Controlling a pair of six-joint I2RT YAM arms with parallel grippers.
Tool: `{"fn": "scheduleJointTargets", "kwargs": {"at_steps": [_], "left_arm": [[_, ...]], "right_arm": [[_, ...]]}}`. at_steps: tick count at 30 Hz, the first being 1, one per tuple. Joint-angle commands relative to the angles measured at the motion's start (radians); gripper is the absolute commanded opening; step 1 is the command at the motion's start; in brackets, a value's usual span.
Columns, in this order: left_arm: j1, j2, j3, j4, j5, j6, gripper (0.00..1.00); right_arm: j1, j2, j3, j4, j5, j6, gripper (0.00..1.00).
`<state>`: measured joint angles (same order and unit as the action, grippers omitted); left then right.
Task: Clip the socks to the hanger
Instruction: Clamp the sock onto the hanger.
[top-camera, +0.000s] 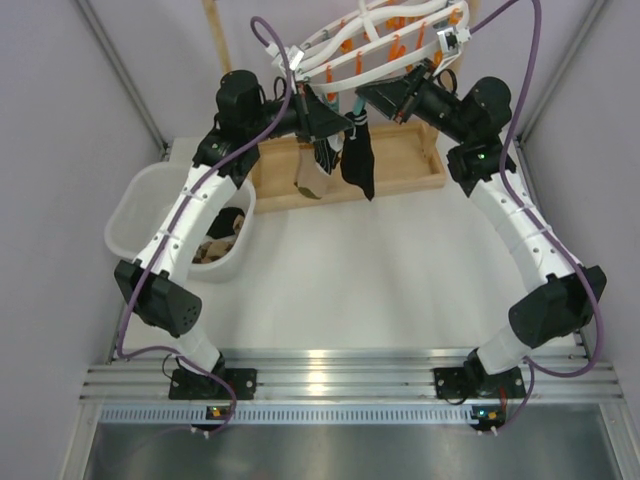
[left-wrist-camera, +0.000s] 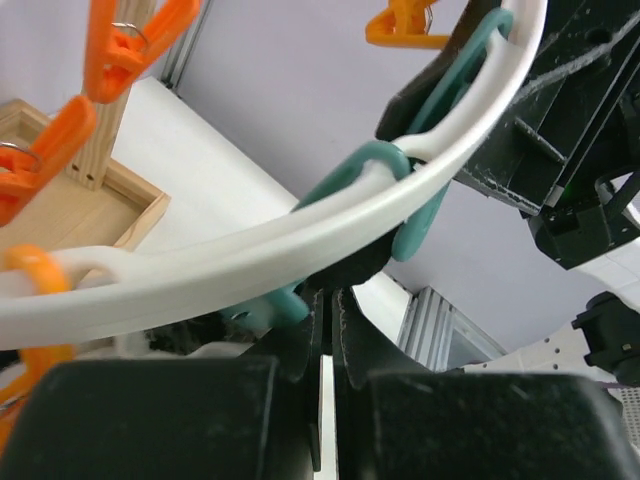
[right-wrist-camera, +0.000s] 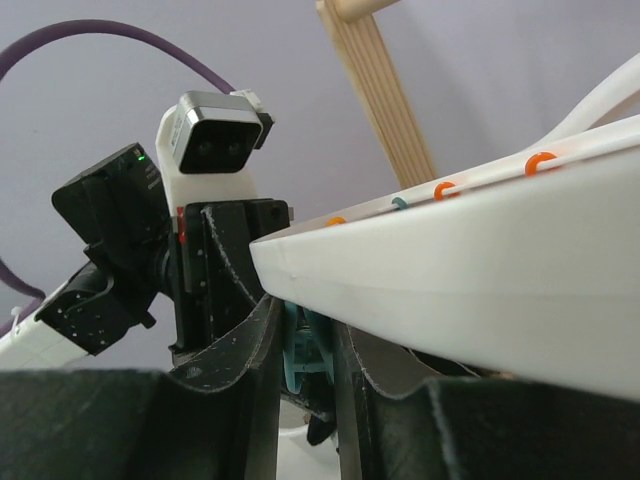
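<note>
The white lattice hanger (top-camera: 375, 45) hangs at the back, tilted, with orange and teal pegs. My left gripper (top-camera: 335, 122) is under its rim and shut on the top of a black sock (top-camera: 358, 165) with white cuff bands, which hangs down. In the left wrist view the jaws (left-wrist-camera: 335, 300) pinch dark fabric just below the rim (left-wrist-camera: 300, 245), beside a teal peg (left-wrist-camera: 415, 215). My right gripper (top-camera: 378, 97) comes from the right and is shut on a teal peg (right-wrist-camera: 305, 345) under the rim (right-wrist-camera: 450, 280). A patterned sock (top-camera: 310, 178) hangs to the left.
A white tub (top-camera: 135, 215) with more socks (top-camera: 222, 238) stands at the left, beside my left arm. The wooden stand frame (top-camera: 405, 172) lies under the hanger, with its upright post (right-wrist-camera: 380, 90) behind. Orange pegs (left-wrist-camera: 125, 45) dangle close to the left gripper.
</note>
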<state>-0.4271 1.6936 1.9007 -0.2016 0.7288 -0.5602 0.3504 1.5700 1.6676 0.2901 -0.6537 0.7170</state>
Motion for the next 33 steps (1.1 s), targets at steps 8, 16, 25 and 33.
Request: {"fn": "scheduleJointTargets", "kwargs": {"at_steps": [8,16,25,33], "left_arm": [[0.06,-0.041,-0.048,0.313,0.191,-0.21,0.0],[0.06,-0.061,-0.095,0.349,0.231,-0.227,0.0],[0.039,-0.097,-0.144,0.275,0.109,-0.165,0.0],[-0.018,-0.117,-0.146,0.211,-0.055,-0.035,0.0]], "right_arm": [[-0.002,-0.033,-0.005,0.06,-0.017,-0.016,0.0],[-0.001,-0.021,-0.003,0.086,-0.001,-0.007,0.0],[-0.001,-0.021,0.001,0.087,0.011,0.032,0.0],[0.004,-0.039,0.001,-0.02,0.106,0.016,0.0]]}}
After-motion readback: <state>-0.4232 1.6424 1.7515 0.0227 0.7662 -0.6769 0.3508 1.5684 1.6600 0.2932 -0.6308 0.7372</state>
